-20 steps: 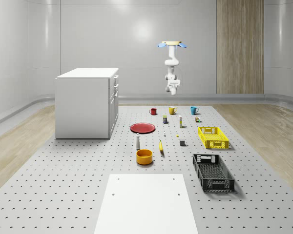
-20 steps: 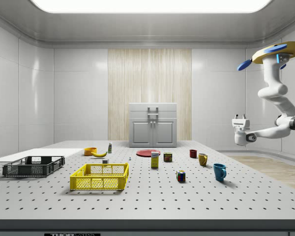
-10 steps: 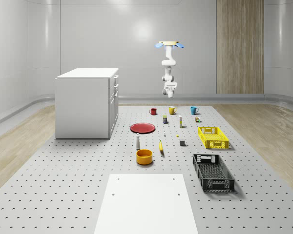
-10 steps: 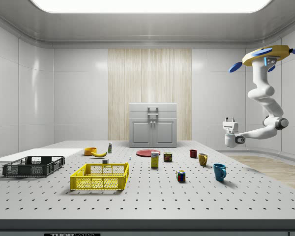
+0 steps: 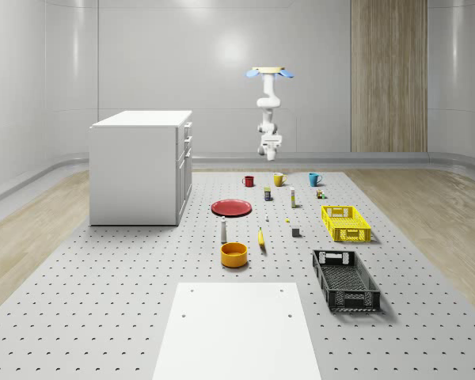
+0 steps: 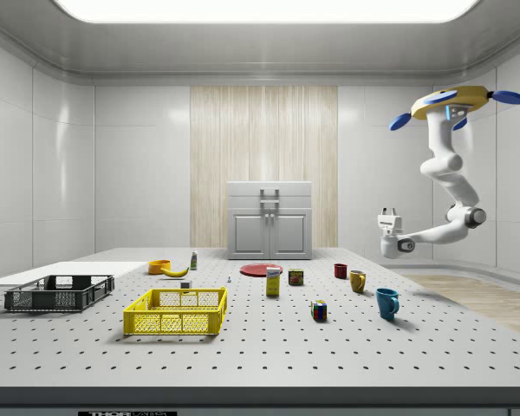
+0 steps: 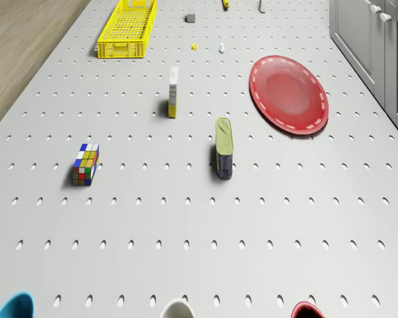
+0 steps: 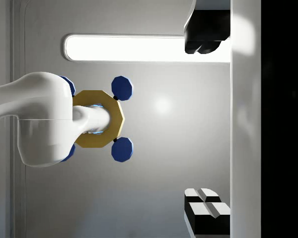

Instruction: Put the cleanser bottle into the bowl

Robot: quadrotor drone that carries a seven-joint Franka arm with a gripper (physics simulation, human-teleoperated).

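Note:
The cleanser bottle (image 5: 224, 230), white and slim, stands upright on the perforated table just behind the orange bowl (image 5: 233, 254). The side view has this bottle (image 6: 193, 260) right of the bowl (image 6: 159, 266). My drone (image 5: 271, 72) hovers high over the table's far end, near the row of mugs and far from both. The arm hangs under the drone (image 6: 455, 98) and bends back toward the table. My gripper (image 6: 386, 213) points upward and is open, holding nothing. In the wrist view the gripper (image 8: 206, 124) faces the ceiling, with the drone's body (image 8: 97, 119) beside it.
A red plate (image 7: 289, 94), a green can (image 7: 224, 157), a small box (image 7: 173, 91), a colour cube (image 7: 85, 164) and a yellow basket (image 7: 127, 28) lie between drone and bottle. A banana (image 5: 261, 238), black basket (image 5: 345, 279) and white cabinet (image 5: 140, 166) stand nearby.
Drone and arm have shifted toward the whole-scene view's left and the side view's left, closer over the table's far end. The gripper stays open and turned upward. The objects have not moved.

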